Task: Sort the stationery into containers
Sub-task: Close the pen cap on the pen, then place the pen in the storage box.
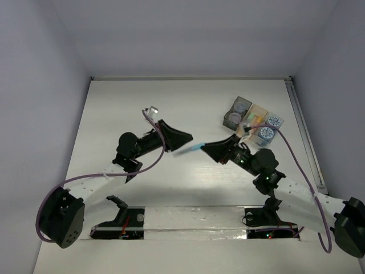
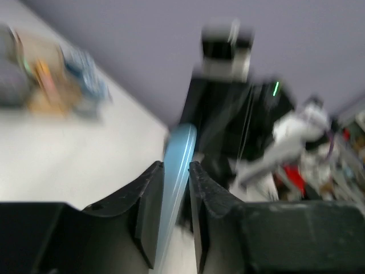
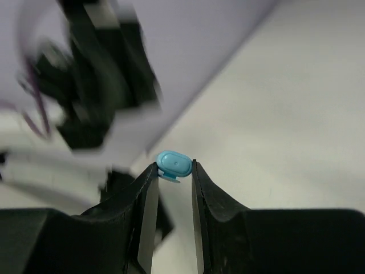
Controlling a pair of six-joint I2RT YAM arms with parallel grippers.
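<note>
My right pincer (image 3: 173, 166) is pinching one end of the blue piece (image 3: 173, 162). I am seeing it end-on as a small rounded capsule, with both fingertips apparently touching it. My left pincer (image 2: 176, 166) is clear of the same piece, and the blue is only showing through the gap between its fingers. I am judging this to be a mid-air handover, because the row of bins (image 1: 229, 121) is standing on the right arm's side of the table (image 1: 188, 194).

The overhead camera is showing what neither wrist can. The piece is held by only the right of the two pincers near the table's middle, and the bins are just beyond the right one. It is also showing patterned rolls (image 1: 275, 121) lying in the grey and clear bins and pastel bits in the tan bin (image 1: 260, 108), so I am taking the tan one as the target. The left wrist view is badly smeared, though it is giving me the piece's full length, which the right wrist hides.
</note>
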